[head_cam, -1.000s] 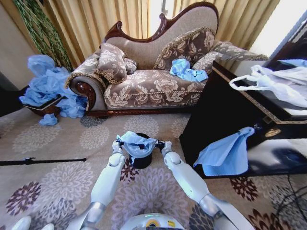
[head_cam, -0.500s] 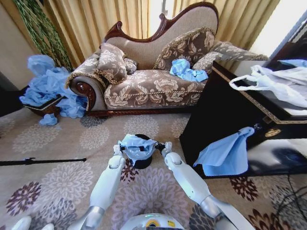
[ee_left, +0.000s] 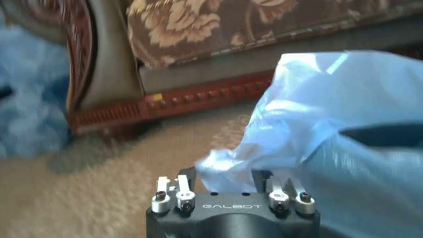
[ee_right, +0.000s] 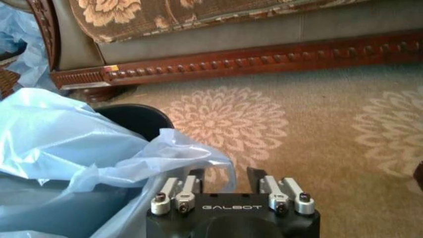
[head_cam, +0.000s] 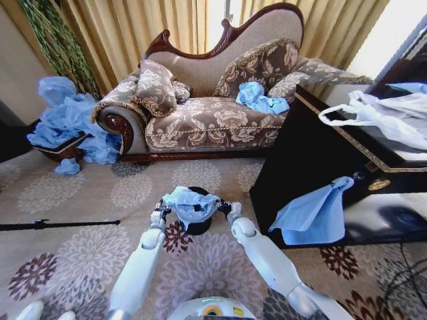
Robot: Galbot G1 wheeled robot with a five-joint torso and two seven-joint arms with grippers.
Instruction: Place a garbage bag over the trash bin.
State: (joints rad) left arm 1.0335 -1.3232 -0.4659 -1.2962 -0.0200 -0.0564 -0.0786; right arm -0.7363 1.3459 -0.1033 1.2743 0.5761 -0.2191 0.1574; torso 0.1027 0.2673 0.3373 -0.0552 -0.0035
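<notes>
Garbage bag (head_cam: 189, 202), a thin light blue film, hangs stretched between the two grippers directly over the trash bin (head_cam: 197, 225), on the patterned carpet (head_cam: 80, 200) in front of the sofa (head_cam: 213, 107). The small black bin stands upright on the floor, near the robot and just left of the dark cabinet (head_cam: 320, 160); part of its far rim peeks out above the film, and its lower wall shows below the sagging bag.

The left gripper (head_cam: 159, 211) is at the left edge of the bag, with its fingers opening at a bunched fold of the film; in the left wrist view the crumpled blue plastic (ee_left: 317, 139) rises from between the fingers (ee_left: 187, 177). The right gripper (head_cam: 225, 207) is at the opposite edge, opening in the same way, and in the right wrist view the film (ee_right: 99, 158) runs into the gap between its fingers (ee_right: 195, 176), with the bin's dark opening (ee_right: 135, 120) just beyond. Both arms reach forward from the near side, almost level with each other.

A heap of blue bags (head_cam: 67, 123) lies far to the left beside the sofa's arm. Another blue bag (head_cam: 313, 215) hangs down the cabinet front on the right, and a white plastic bag (head_cam: 380, 117) lies on top.
</notes>
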